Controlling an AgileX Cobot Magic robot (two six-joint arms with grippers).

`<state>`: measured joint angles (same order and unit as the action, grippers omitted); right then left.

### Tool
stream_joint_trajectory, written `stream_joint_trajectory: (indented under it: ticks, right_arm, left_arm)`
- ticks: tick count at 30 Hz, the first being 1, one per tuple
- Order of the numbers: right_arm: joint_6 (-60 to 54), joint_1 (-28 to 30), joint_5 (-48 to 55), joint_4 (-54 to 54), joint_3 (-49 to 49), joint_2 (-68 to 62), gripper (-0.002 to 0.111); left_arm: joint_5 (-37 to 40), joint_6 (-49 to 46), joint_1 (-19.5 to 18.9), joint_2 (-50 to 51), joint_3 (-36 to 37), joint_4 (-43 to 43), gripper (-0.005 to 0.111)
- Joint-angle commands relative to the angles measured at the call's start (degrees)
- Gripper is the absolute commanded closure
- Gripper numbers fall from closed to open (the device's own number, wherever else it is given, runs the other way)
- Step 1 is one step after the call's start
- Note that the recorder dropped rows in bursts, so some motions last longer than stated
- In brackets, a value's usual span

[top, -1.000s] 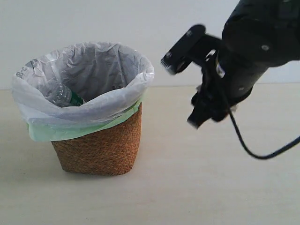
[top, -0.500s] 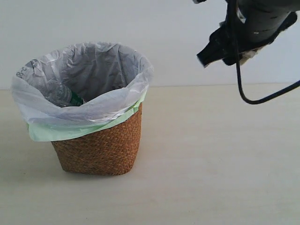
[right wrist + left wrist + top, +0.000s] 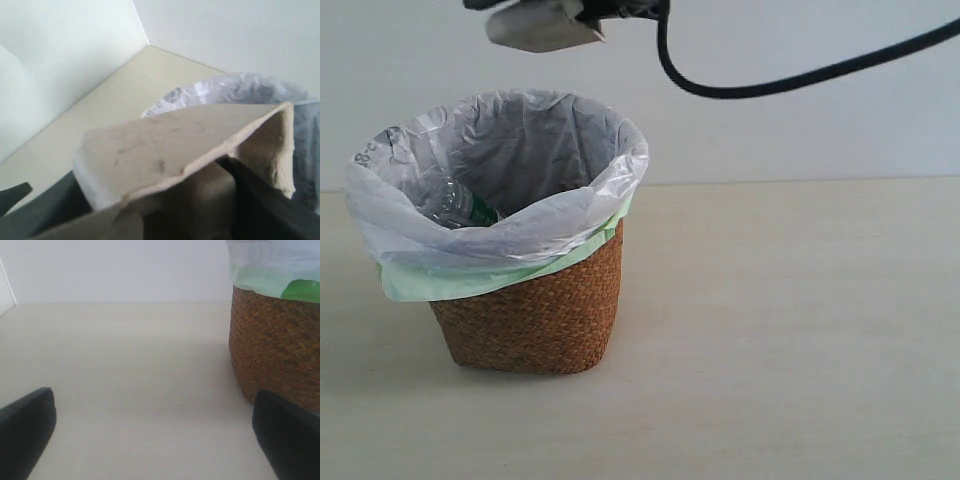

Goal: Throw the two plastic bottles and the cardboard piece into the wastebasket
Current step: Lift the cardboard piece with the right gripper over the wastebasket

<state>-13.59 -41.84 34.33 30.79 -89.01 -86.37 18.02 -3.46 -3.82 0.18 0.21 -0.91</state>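
The brown wicker wastebasket (image 3: 535, 310) stands on the table at the left, and its white liner (image 3: 510, 150) is also seen in the right wrist view (image 3: 240, 90). Inside it lies the clear bottle with the green label (image 3: 460, 205). The black-capped bottle is hidden. The beige cardboard piece (image 3: 540, 25) hangs high above the basket's opening, with my right gripper (image 3: 165, 200) shut on it (image 3: 175, 145). My left gripper (image 3: 155, 440) stands open low over the table, with the basket's wall (image 3: 275, 350) beside one finger (image 3: 287, 435).
A black cable (image 3: 790, 75) arcs across the top right of the exterior view. Pale tabletop (image 3: 790, 330) stretches right of the basket, with a white wall behind it.
My right arm has risen and swung left, from beside the basket to above its opening, carrying the cardboard piece. The basket and the bottle in it have not moved.
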Motion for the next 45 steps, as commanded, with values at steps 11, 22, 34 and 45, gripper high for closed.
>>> stream_joint_trajectory:
  ticks: [11, 22, 34, 45]
  right_arm:
    - [13.0, 0.0, 8.5, -36.6, -0.3, -1.4, 0.108]
    - [44.7, 0.0, 35.6, -88.8, -0.3, -1.6, 0.108]
    - [32.8, 0.0, 4.5, -33.2, -0.3, -1.7, 0.108]
    - [-8.1, -0.6, -6.3, 8.8, -0.3, -1.7, 0.108]
  left_arm:
    - [-0.4, 0.5, 0.4, -0.2, -0.2, -0.1, -0.001]
    - [-0.4, 0.5, 0.4, -0.2, -0.2, -0.1, -0.001]
    - [-0.4, 0.5, 0.4, -0.2, -0.2, -0.1, -0.001]
    - [-0.4, 0.5, 0.4, -0.2, -0.2, -0.1, -0.001]
